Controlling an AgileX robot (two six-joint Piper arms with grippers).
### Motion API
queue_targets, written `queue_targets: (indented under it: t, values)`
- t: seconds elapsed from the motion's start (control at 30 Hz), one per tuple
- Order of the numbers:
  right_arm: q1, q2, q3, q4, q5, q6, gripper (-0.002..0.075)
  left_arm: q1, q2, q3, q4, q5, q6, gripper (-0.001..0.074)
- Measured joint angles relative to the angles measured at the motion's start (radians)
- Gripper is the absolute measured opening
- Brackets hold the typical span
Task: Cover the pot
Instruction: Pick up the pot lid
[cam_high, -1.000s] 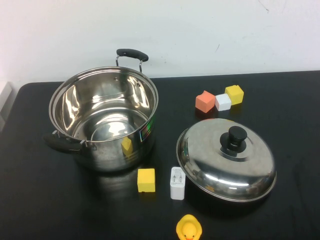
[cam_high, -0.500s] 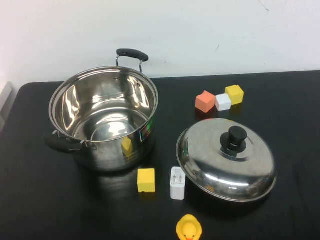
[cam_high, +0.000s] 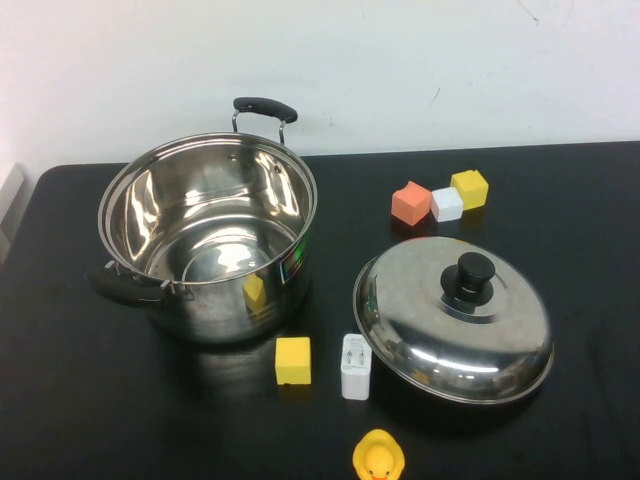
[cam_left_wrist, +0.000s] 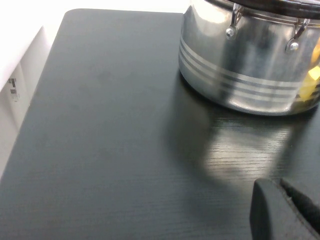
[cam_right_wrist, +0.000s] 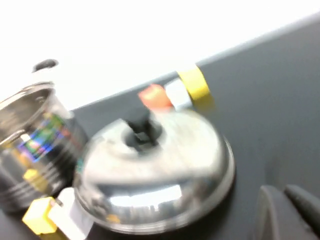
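The large steel pot (cam_high: 160, 210) stands open at the left of the black table, with one black handle at the back and one at the front left. The domed steel lid (cam_high: 440, 335) with a black knob (cam_high: 472, 275) lies on the table to its right. Neither gripper shows in the high view. In the left wrist view, my left gripper (cam_left_wrist: 282, 197) is shut and empty, high over bare table a short way from the pot's wall (cam_left_wrist: 250, 65). In the right wrist view, my right gripper (cam_right_wrist: 287, 200) is shut and empty beside the lid (cam_right_wrist: 155, 170); the pot (cam_right_wrist: 30, 135) lies at the left edge.
A yellow block (cam_high: 292, 360) and a white charger (cam_high: 355, 366) lie between the pot and the lid. A rubber duck (cam_high: 378, 457) sits at the front edge. Orange (cam_high: 410, 202), white (cam_high: 446, 204) and yellow (cam_high: 468, 188) cubes sit behind the lid.
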Motion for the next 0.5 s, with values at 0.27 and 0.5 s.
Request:
queue_targets:
  t: [0.27,0.5]
  values:
    - [0.0,0.113,-0.265,0.199,0.049,-0.563,0.002,0.0,0.0,0.0,0.0,0.0,0.0,-0.0002]
    - [0.0,0.399,-0.353,0.478,0.101,-1.038,0.002,0.0,0.0,0.0,0.0,0.0,0.0,-0.0002]
